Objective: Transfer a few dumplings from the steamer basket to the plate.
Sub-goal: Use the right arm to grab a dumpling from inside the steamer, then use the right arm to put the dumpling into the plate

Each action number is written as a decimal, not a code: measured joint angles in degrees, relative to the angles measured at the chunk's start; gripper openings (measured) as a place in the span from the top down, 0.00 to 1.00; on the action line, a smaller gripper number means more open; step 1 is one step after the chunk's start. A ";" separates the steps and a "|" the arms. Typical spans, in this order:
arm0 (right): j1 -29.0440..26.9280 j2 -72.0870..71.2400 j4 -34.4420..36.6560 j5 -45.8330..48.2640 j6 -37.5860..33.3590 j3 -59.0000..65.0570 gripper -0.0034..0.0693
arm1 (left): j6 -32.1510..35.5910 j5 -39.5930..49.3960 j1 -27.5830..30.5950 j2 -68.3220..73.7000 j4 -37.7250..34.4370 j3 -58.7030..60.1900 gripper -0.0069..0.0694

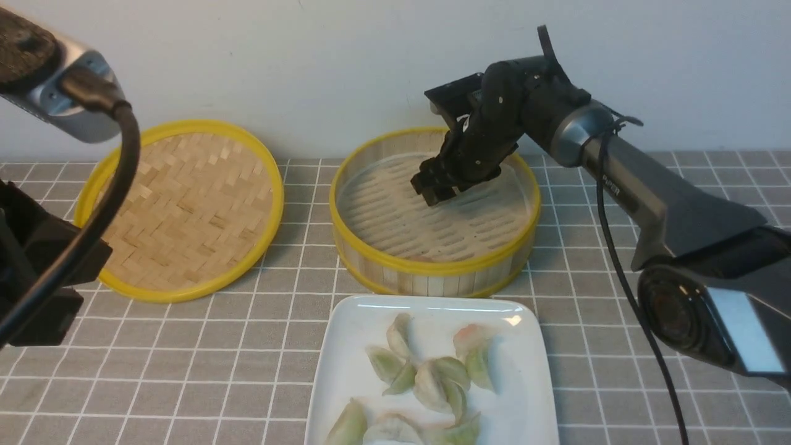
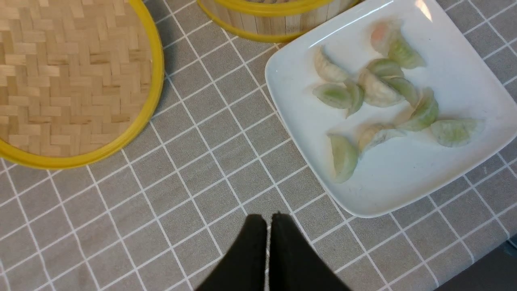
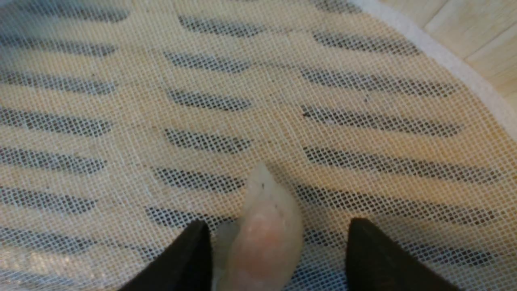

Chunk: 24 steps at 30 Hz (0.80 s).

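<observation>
In the front view my right gripper (image 1: 435, 188) reaches down into the bamboo steamer basket (image 1: 432, 267). Its wrist view shows the right gripper (image 3: 276, 225) open, its fingers either side of one pinkish dumpling (image 3: 262, 234) lying on the mesh liner (image 3: 323, 121). The dumpling sits close against one finger, with a gap to the other. Several dumplings (image 1: 432, 383) lie on the white plate (image 1: 346, 383) in front of the steamer. My left gripper (image 2: 267, 218) is shut and empty, hanging over the tablecloth beside the plate (image 2: 404, 178) and its dumplings (image 2: 375, 89).
The flat woven lid (image 1: 185, 210) lies left of the steamer, and the left wrist view shows the lid (image 2: 60, 81) too. A grey checked tablecloth (image 1: 278, 346) covers the table. The left arm's body (image 1: 37, 266) fills the front view's left edge. A wall stands just behind the steamer.
</observation>
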 joint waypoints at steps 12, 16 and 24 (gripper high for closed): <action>0.18 -2.55 1.78 5.91 4.83 -3.47 0.71 | -1.42 0.00 0.00 -2.49 1.87 0.00 0.92; 0.41 -12.14 3.03 5.83 4.83 6.99 0.71 | -3.12 0.00 0.00 -4.32 1.53 0.05 0.92; 2.50 -34.54 9.94 5.59 -1.94 41.60 0.71 | -3.51 0.03 0.00 -8.29 1.84 0.05 0.92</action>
